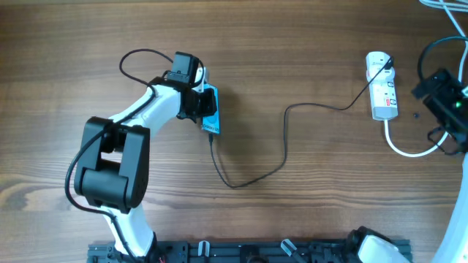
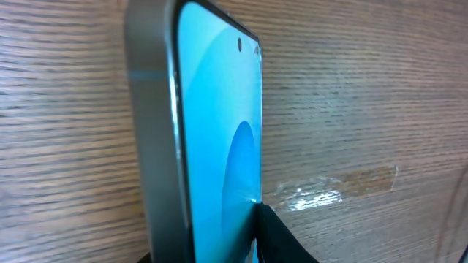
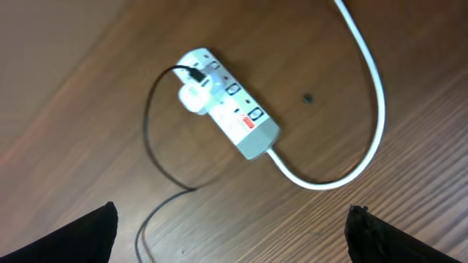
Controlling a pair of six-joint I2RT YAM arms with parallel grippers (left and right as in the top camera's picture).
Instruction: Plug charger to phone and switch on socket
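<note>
Left tool (image 1: 196, 102): your left tool is right at the phone (image 1: 211, 109), with one black finger (image 2: 281, 237) against the screen side. You cannot tell if it is squeezing the phone or is loose around it.
Right tool (image 3: 234, 245): its two fingers are spread wide with nothing between them. It hangs above the socket (image 3: 228, 102) and does not touch it.
Phone: it is on the left part of the bench (image 1: 307, 44), beside your left tool, and its screen shows teal.
Charger (image 1: 284, 139): the thin black cable starts at the plug in the socket and loops across the bench. Its free end meets the bottom end of the phone.
Done: the plugging-in looks finished, but the tip is too small for you to be sure.
Left to do: switch on the socket. You cannot tell if its switch is on yet. Your right tool is the near one for that job.
</note>
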